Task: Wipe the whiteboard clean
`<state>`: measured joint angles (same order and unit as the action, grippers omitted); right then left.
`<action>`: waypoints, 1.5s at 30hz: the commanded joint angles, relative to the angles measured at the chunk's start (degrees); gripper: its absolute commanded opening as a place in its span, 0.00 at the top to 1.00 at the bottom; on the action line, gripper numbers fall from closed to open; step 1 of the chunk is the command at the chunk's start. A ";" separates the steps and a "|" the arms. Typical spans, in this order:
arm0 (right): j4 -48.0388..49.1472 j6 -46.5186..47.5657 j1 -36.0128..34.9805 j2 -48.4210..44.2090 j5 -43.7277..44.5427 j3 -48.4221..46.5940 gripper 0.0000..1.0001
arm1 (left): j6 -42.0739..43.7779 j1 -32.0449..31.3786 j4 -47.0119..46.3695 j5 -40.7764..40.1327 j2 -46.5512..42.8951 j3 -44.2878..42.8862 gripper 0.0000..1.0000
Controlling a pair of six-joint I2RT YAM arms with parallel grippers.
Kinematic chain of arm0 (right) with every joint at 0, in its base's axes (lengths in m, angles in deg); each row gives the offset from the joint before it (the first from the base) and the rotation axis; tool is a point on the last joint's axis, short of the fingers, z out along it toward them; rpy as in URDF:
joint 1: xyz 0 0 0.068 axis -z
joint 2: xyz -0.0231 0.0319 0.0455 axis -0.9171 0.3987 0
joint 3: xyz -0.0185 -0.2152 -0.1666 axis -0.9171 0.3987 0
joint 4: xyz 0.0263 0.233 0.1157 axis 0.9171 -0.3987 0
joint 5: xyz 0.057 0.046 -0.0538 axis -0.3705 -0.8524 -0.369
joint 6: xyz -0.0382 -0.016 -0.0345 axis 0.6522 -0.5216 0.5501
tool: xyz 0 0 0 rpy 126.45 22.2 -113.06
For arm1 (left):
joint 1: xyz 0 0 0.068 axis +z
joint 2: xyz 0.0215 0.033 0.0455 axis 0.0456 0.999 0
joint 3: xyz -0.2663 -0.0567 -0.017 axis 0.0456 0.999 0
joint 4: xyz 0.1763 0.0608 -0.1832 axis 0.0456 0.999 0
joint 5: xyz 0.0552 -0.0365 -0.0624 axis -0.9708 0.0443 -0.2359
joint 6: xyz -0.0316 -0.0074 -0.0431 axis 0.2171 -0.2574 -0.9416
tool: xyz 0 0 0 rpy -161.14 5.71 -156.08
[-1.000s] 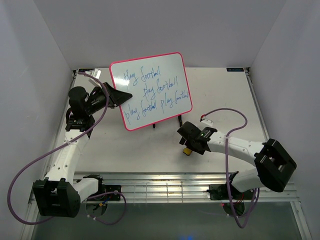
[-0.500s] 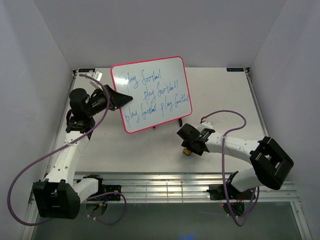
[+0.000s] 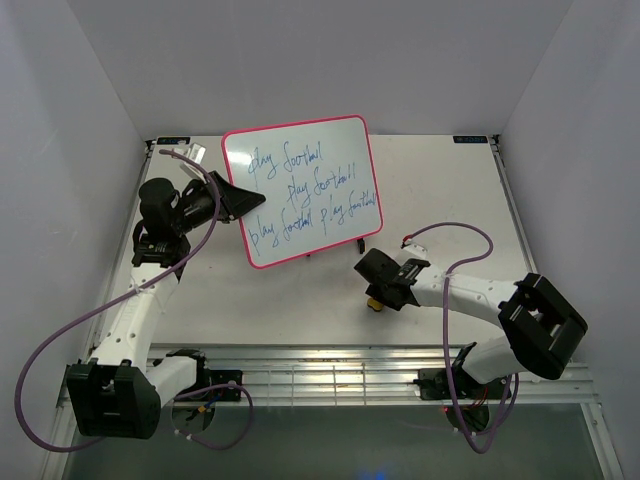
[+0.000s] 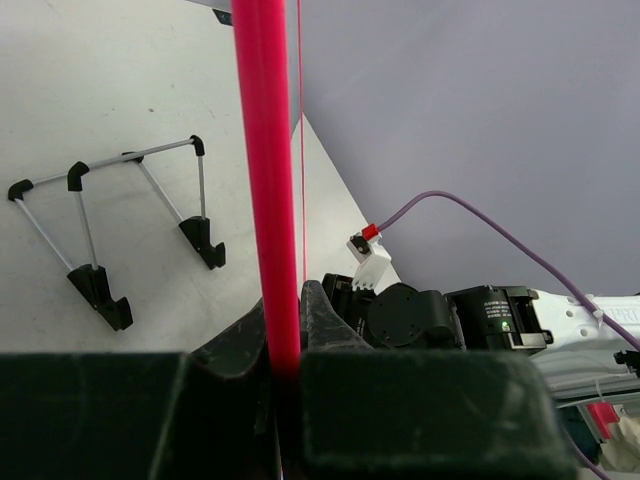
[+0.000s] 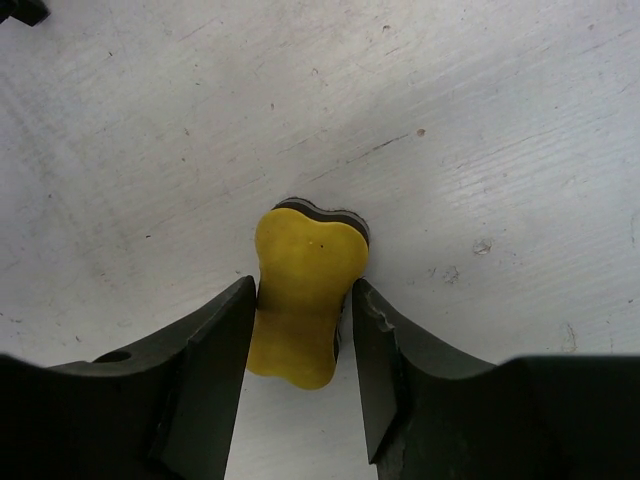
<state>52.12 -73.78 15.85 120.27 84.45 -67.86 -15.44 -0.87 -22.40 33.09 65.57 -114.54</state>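
The whiteboard (image 3: 305, 190), pink-framed and covered in blue handwriting, is held up off the table by its left edge. My left gripper (image 3: 256, 196) is shut on that edge; in the left wrist view the pink frame (image 4: 262, 150) runs straight up from between the fingers of the left gripper (image 4: 285, 325). The yellow bone-shaped eraser (image 5: 305, 300) lies flat on the table, small in the top view (image 3: 373, 303). My right gripper (image 5: 304, 283) straddles it. The left finger touches its side, and the right finger (image 5: 375, 340) stands a sliver off its waist.
The thin wire stand (image 4: 120, 220) sits on the table behind the board, its black feet (image 3: 360, 243) showing under the board's lower edge. White walls close in on three sides. A metal rail (image 3: 330, 380) runs along the near edge.
The right gripper's jaws have narrowed from wide open to nearly against the eraser. The board has shifted slightly lower and more level in the left gripper.
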 commanded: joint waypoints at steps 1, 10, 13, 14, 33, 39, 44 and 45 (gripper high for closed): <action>0.84 -1.25 -0.24 0.68 2.74 0.51 0.51 | 0.29 0.15 -5.12 1.12 -3.35 -1.18 1.00; 1.11 -0.99 -0.24 0.94 2.92 0.78 0.54 | 0.73 0.23 -4.77 1.12 -3.35 -1.18 1.00; 1.28 -0.90 -0.24 1.38 2.66 0.69 0.52 | 0.82 0.23 -4.51 1.38 -3.44 -1.27 1.00; 1.28 -0.90 -0.24 1.56 2.57 0.60 0.52 | 0.90 0.23 -4.51 1.38 -3.44 -1.18 1.00; 1.02 1.73 -0.24 -2.65 3.18 0.86 0.67 | 2.05 0.23 -3.28 1.03 -3.70 -0.74 1.00; -0.29 13.39 -0.24 -12.83 5.20 1.65 0.71 | 2.58 0.15 -1.17 2.34 -4.06 0.13 1.00; -2.32 25.44 0.47 -29.88 4.77 2.10 0.70 | 0.03 0.15 -1.34 5.77 -4.49 5.05 1.00; -2.15 27.81 0.64 -32.08 2.94 2.01 0.71 | -0.41 0.06 -1.25 6.65 -4.32 5.93 1.00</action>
<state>51.55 -55.88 16.03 93.63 86.53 -65.95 -13.10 -0.87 -19.16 34.83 63.82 -109.90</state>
